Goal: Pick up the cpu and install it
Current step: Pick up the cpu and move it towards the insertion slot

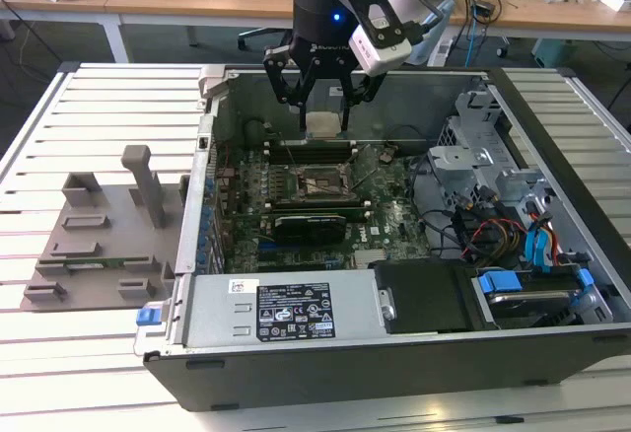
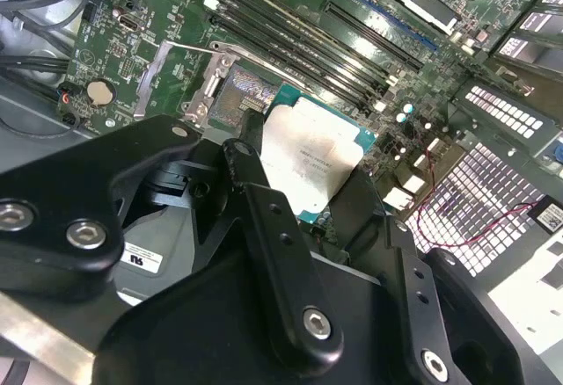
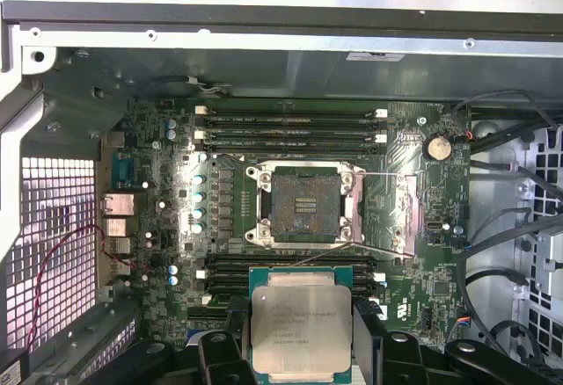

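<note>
The jaws clamp the cpu (image 3: 302,325) — over the motherboard (image 3: 422,271).

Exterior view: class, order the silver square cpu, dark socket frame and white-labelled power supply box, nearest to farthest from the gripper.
1. Silver square cpu, in the gripper.
2. Dark socket frame, on the motherboard below.
3. White-labelled power supply box, at the case's near wall.
</note>
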`<state>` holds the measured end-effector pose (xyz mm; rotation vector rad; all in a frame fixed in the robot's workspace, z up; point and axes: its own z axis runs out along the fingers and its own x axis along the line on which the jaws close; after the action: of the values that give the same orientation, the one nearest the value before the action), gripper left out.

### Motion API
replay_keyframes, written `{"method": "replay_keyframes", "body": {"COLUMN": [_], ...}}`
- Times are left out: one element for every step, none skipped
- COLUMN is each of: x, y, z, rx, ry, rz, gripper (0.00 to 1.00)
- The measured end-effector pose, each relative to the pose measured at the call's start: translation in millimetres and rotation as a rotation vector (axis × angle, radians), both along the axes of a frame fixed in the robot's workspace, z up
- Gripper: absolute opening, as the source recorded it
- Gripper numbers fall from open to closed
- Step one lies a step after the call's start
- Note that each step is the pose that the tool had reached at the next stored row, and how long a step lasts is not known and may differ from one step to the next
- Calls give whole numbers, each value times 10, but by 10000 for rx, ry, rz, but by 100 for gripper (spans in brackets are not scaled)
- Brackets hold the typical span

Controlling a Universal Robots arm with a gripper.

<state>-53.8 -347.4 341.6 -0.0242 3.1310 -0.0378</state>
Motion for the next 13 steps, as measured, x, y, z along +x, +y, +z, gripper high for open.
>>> {"method": "replay_keyframes", "body": {"x": [0, 0, 0, 0, 0, 0, 1, 2, 2, 3, 4, 7, 9], "y": [0, 0, 1, 0, 0, 1, 2, 3, 4, 5, 6, 9, 12], "z": [0, -1, -7, -10, -13, -16, -22, -28, -34, -42, -47, -56, -63], "rx": [0, 0, 4, 2, 0, 0, 0, 0, 0, 1, 0, 0, 1], "ry": [0, 0, -3, -1, 0, 0, 0, -1, 0, -1, 0, -1, -1], "rz": [-1, 0, 0, 0, 0, 0, 1, 0, -1, -2, -2, -1, -1], "gripper": [55, 55, 55, 55, 55, 55, 55, 55, 55, 55, 55, 55, 55]}}
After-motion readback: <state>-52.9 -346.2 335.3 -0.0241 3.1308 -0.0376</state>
